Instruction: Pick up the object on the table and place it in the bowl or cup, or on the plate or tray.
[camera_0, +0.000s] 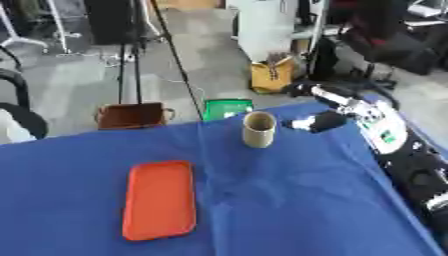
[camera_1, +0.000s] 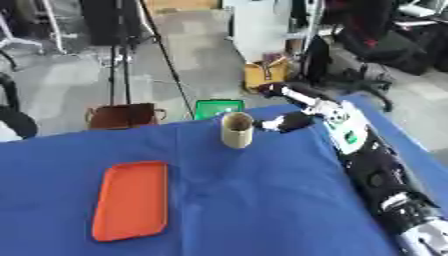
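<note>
A tan cup (camera_0: 259, 129) stands upright on the blue tablecloth near the far edge. An orange tray (camera_0: 159, 198) lies flat at the front left, with nothing on it. My right arm runs along the table's right side, and my right hand (camera_0: 325, 121) hovers just right of the cup's rim, at about rim height. Its dark fingers are open and point toward the cup. My left hand shows in neither view.
The blue cloth (camera_0: 262, 210) covers the whole table. Beyond the far edge, on the floor, stand a brown basket (camera_0: 131, 115), a green box (camera_0: 227, 107), a yellow bag (camera_0: 272, 74) and tripod legs.
</note>
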